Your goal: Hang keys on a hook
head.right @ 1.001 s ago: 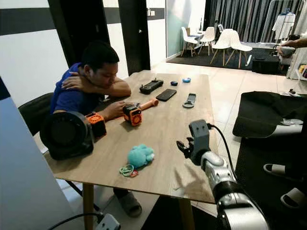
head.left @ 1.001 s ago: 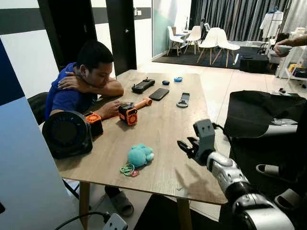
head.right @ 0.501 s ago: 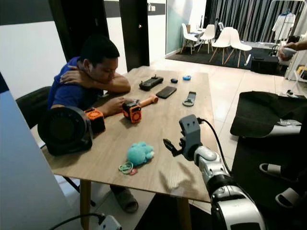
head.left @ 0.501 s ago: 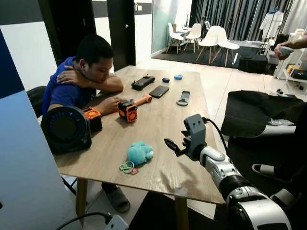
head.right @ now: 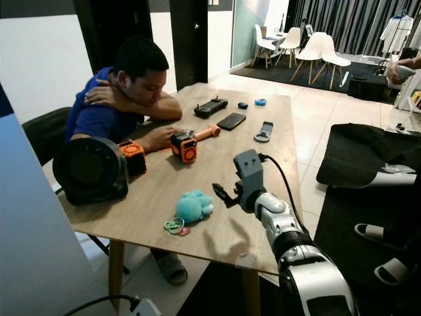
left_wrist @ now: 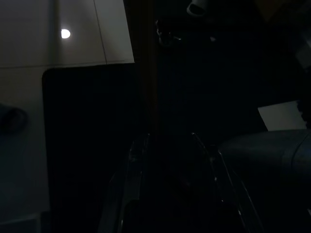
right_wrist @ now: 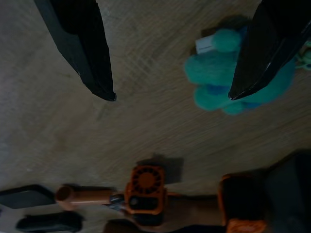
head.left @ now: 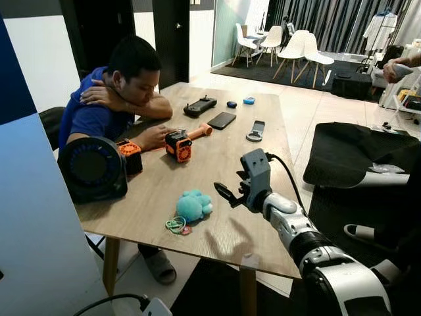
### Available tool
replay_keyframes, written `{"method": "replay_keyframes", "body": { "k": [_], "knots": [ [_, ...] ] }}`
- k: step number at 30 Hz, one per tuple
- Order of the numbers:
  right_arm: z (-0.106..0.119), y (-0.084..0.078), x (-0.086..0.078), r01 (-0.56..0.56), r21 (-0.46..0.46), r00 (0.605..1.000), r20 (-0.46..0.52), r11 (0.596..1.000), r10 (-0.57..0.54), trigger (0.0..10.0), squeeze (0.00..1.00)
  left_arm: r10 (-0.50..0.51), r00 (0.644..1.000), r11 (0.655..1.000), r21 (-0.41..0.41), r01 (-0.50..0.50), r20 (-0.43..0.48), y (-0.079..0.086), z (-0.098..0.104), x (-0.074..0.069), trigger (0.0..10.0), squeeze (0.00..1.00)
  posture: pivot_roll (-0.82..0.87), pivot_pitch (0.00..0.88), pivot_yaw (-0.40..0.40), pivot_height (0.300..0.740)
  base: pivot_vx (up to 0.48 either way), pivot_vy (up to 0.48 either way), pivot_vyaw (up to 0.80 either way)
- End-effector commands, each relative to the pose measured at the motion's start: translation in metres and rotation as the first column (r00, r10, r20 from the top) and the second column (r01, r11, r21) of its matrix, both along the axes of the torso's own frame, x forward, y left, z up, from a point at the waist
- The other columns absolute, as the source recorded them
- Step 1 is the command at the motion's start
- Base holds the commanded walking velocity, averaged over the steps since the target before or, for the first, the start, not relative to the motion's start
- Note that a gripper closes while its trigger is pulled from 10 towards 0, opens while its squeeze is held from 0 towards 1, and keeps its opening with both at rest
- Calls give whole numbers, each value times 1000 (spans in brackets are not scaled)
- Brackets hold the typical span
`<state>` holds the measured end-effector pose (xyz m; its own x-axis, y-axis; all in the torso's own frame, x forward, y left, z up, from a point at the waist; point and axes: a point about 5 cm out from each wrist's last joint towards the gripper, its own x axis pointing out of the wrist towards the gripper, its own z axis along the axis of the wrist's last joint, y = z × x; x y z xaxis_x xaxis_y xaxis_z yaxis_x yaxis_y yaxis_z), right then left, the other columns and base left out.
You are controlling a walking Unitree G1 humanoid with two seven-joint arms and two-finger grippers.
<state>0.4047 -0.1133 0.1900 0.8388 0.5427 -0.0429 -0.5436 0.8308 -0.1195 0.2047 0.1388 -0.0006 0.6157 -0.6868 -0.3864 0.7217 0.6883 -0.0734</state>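
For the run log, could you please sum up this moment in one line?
right gripper: open, above table, near teal plush keychain | keychain: on table, ungrasped | left gripper: idle | person: seated at table

The robot's right arm (head.left: 309, 243) is a chain of rounded silver segments joined by a ribbed black collar. At its wrist sits a boxy grey camera housing (head.left: 255, 172), from which a thin black cable (head.left: 289, 182) loops back. The right gripper (right_wrist: 170, 92) ends in two long, tapering glossy black fingers (right_wrist: 80, 43).
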Motion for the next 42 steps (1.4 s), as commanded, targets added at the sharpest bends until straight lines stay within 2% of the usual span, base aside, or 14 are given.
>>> {"method": "replay_keyframes", "body": {
  "k": [1, 5, 6, 7, 18, 23, 26, 29, 32, 34, 36, 37, 39, 42],
  "knots": [
    [1, 2, 1, -5, -26, 1000, 6, 1000, 6, 10000, 1000, 12, 1000, 1000, -3, -12, 0, 0, 0, -2, 10000, 0, 146, 135, -46, 740, 0, 0, 0],
    [4, 3, 2, 5, -52, 1000, 16, 999, -4, 10000, 1000, 30, 999, 999, -25, -29, 42, -3, 9, 3, 10000, 0, 145, 144, -54, 740, 0, 0, 0],
    [5, 2, 3, 30, -78, 999, 25, 997, -28, 10000, 635, 55, 995, 998, -44, -52, 82, -4, 18, 9, 10000, 0, 148, 153, -66, 740, 0, 0, 0],
    [5, 0, 4, 45, -84, 999, 27, 995, -42, 10000, 0, 67, 993, 997, -56, -62, 99, -5, 22, 11, 10000, 0, 149, 153, -68, 740, 0, 0, 0],
    [0, -14, 5, 174, -143, 985, 44, 974, -169, 10000, 0, 85, 984, 994, -82, -73, 155, -6, 37, 12, 10000, 0, 171, 157, -92, 740, 0, 0, 0],
    [1, -8, 5, 143, -94, 990, 30, 985, -140, 10000, 0, 92, 983, 993, -84, -79, 161, -4, 41, 9, 10000, 0, 171, 153, -92, 740, 0, 0, 0],
    [0, -1, 4, 94, -56, 996, 8, 994, -93, 10000, 0, 94, 982, 993, -84, -81, 162, -3, 42, 8, 10000, 0, 169, 151, -91, 740, 0, 0, 0],
    [-1, 17, -3, -88, 116, 995, -29, 989, 92, 10000, 0, 73, 984, 994, -93, -58, 163, -1, 47, 7, 10000, 0, 164, 141, -91, 740, 0, 0, 0],
    [-2, 17, -5, -110, 179, 994, -3, 978, 113, 10000, 0, 66, 984, 994, -93, -51, 165, 0, 48, 7, 10000, 0, 159, 134, -89, 740, 0, 0, 0],
    [-4, 12, -6, -77, 215, 997, 13, 974, 76, 10000, 0, 64, 984, 995, -88, -50, 165, 1, 48, 8, 10000, 0, 156, 131, -88, 740, 0, 0, 0],
    [-11, -2, -8, 5, 274, 999, 32, 962, -14, 10000, 0, 73, 985, 995, -72, -62, 159, 3, 44, 10, 10000, 0, 145, 120, -77, 740, 0, 0, 0],
    [-21, -23, -12, 117, 325, 990, 30, 938, -134, 10000, 0, 80, 985, 996, -62, -71, 150, 2, 40, 11, 10000, 0, 140, 116, -72, 740, 0, 0, 0],
    [-26, -33, -14, 165, 348, 982, 26, 923, -185, 10000, 0, 81, 986, 996, -60, -72, 146, 2, 38, 11, 10000, 0, 138, 114, -70, 740, 0, 0, 0],
    [-48, -88, -33, 379, 425, 904, 21, 822, -427, 10000, 0, 76, 990, 996, -55, -71, 114, 0, 30, 10, 10000, 0, 118, 101, -49, 740, 0, 0, 0]
  ]
}}
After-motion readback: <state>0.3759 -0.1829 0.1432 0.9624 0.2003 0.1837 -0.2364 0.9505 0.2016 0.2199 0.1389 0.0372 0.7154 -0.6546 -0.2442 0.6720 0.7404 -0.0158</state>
